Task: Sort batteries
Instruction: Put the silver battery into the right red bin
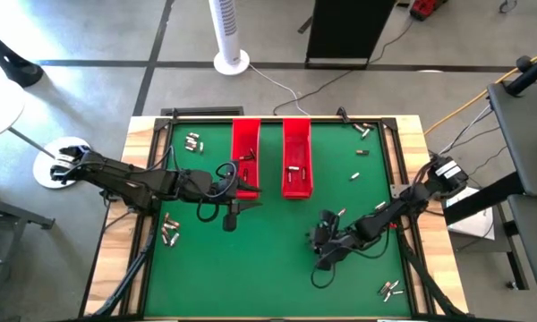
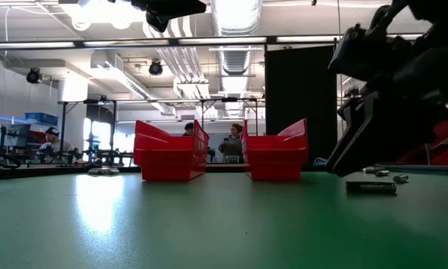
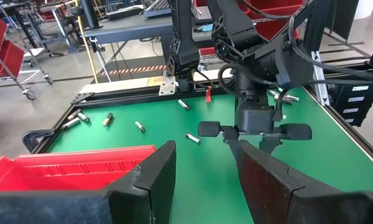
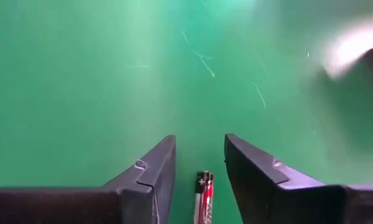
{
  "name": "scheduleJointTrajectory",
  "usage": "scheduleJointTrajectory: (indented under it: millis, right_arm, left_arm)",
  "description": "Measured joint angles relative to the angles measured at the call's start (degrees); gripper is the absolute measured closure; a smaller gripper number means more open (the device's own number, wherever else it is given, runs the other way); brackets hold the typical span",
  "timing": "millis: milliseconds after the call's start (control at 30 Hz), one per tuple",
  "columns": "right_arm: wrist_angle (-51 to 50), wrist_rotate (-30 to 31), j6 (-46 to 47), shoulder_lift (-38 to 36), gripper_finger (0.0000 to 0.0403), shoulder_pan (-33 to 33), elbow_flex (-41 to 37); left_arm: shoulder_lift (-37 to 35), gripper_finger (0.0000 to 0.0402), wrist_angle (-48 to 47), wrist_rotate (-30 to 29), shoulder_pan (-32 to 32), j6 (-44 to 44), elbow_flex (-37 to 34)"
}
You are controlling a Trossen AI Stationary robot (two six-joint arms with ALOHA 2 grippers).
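My right tool (image 4: 199, 171) is spread over a battery (image 4: 203, 198) on the green surface (image 4: 81, 87), maybe not touching. My left tool (image 3: 202, 180) is spread beside a red tray (image 3: 62, 168).

**Both arms reached inward, tools parted**

The left arm stretched from the desk's left edge toward the middle, its forearm nearly level and its left tool (image 1: 235, 190) held above the surface. Its two dark fingers (image 3: 150, 180) stood apart with a clear gap between them and nothing gripped.

The right arm came in from the right edge, angled down and inward, its wrist bent low so that the right tool (image 1: 325, 238) sat close to the surface. Its fingers (image 4: 154, 171) stood parted, pointing downward, with a gap between their inner faces.
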Motion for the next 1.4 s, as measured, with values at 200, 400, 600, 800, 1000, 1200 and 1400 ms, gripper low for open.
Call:
scheduleJointTrajectory:
  millis: [200,400,600,800,1000,1200,1400]
  right_arm:
    - [-0.23,5.22,-0.26,-0.27,0.0259,3.07,-0.02]
    - [0.02,10.43,3.77,0.17,0.026,5.78,-1.52]
    - [6.05,11.72,6.52,0.15,0.0274,6.71,-5.24]
    - [11.56,11.71,7.36,0.15,0.0289,7.01,-9.21]
    - [12.63,11.4,7.65,0.15,0.0306,7.52,-10.32]
    - [14.23,11.3,7.33,1.06,0.032,7.65,-10.29]
    - [18.43,12.48,7.66,5.81,0.0328,7.74,-9.84]
  left_arm:
    - [0.41,0.0252,0.18,0.0,0.07,0.1,0.0]
    - [2.59,0.0252,2.48,-0.34,0.07,1.44,0.0]
    - [4.35,0.0252,4.5,-0.44,0.15,2.18,0.0]
    - [5.58,0.0252,4.68,-0.46,0.17,2.19,0.0]
    - [5.81,0.0252,5.08,-0.55,0.18,2.19,0.0]
    - [5.81,0.0252,6.05,-0.66,0.26,2.2,0.0]
    - [5.81,0.0252,6.09,-0.66,0.26,2.19,0.0]
